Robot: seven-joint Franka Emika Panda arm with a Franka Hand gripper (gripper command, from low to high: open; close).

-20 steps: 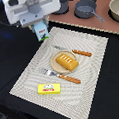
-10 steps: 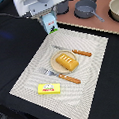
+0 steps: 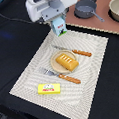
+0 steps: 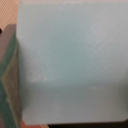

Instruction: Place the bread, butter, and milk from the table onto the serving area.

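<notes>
Above the far edge of the beige woven placemat, the white arm's end effector points straight down, pinching the small white and light-blue milk carton. Its pale face fills the wrist view. Golden-orange bread sits on the round tan plate; the flat yellow butter packet lies near the placemat's front edge.

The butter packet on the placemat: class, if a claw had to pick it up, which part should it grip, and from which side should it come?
Probably from straight above, closing across the two long edges of the butter. It lies flat on the serving area, so only its thin sides offer opposing faces, and the narrow width looks easiest to span.
</notes>
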